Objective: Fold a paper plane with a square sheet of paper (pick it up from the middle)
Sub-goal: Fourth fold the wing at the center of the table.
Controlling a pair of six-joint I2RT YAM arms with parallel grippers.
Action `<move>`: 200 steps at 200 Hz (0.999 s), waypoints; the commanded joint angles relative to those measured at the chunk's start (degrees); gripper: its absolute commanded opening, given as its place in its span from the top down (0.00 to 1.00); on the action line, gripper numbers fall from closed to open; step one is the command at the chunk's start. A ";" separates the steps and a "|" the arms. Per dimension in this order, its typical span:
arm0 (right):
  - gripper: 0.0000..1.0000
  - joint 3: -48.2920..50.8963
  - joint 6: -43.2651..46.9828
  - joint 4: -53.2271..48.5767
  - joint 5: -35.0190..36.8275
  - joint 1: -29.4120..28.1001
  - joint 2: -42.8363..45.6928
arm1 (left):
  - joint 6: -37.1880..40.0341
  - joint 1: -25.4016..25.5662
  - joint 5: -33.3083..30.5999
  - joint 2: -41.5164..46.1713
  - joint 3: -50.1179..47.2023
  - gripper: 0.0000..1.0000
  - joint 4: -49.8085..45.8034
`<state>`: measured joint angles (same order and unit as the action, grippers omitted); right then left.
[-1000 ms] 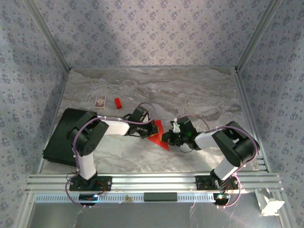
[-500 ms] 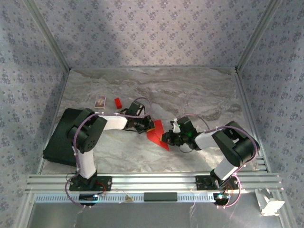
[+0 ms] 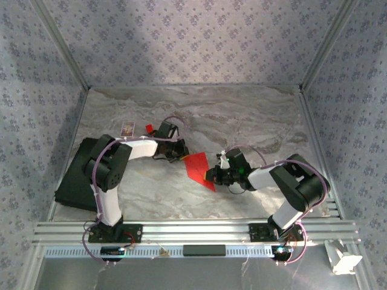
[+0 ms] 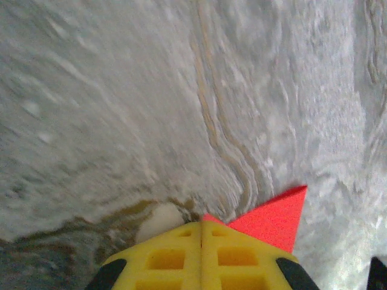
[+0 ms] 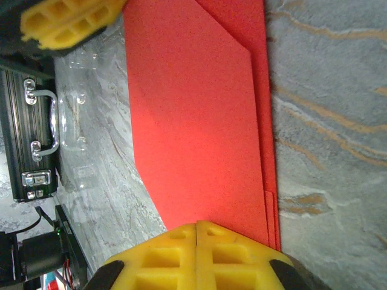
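Red paper, the sheet of paper (image 3: 196, 168) lies flat on the table, around the middle and slightly toward the near edge. It is folded into layers, one slanted flap over narrower strips along one side. From above, its long axis runs from the far left to the near right. It is broad at the far end and tapers to a point at the near right.

The right gripper (image 3: 211, 176) sits at that pointed end. Its yellow fingers are pressed together with their tips on the paper. Whether they pinch a layer or only press on it cannot be told.

The left gripper (image 3: 180, 154) is also clenched. It lies just beside the sheet's far-left corner, and contact with the paper is unclear.

To the left, a black case (image 3: 75, 172) lies closed by the table's left edge, with a metal handle and latches on its side. Its contents are hidden.

Beyond the left arm are a small red block (image 3: 149, 129) and, just to its left, a patterned card (image 3: 127, 128).

The table (image 3: 254, 115) is grey marbled stone with tan veins. Walls (image 3: 193, 42) with a small repeating blue-grey motif enclose it, and an aluminium rail (image 3: 193, 230) runs along the near edge.
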<state>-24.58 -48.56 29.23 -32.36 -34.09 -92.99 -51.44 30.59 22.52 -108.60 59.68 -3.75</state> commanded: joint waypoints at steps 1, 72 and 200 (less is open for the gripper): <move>1.00 3.25 1.33 -13.15 0.72 -0.54 -3.54 | 1.75 -1.19 -4.73 -1.71 2.17 0.95 -4.98; 1.00 2.28 1.51 -13.85 0.77 -0.54 -3.56 | 2.30 -0.60 -4.98 5.24 2.30 0.92 -5.99; 1.00 1.14 0.76 -14.25 0.48 -0.36 -3.10 | 0.07 9.28 0.74 0.20 -2.81 0.93 5.27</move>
<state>-25.78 -48.42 27.00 -32.88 -33.87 -93.14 -51.00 40.36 22.92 -106.48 57.60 0.16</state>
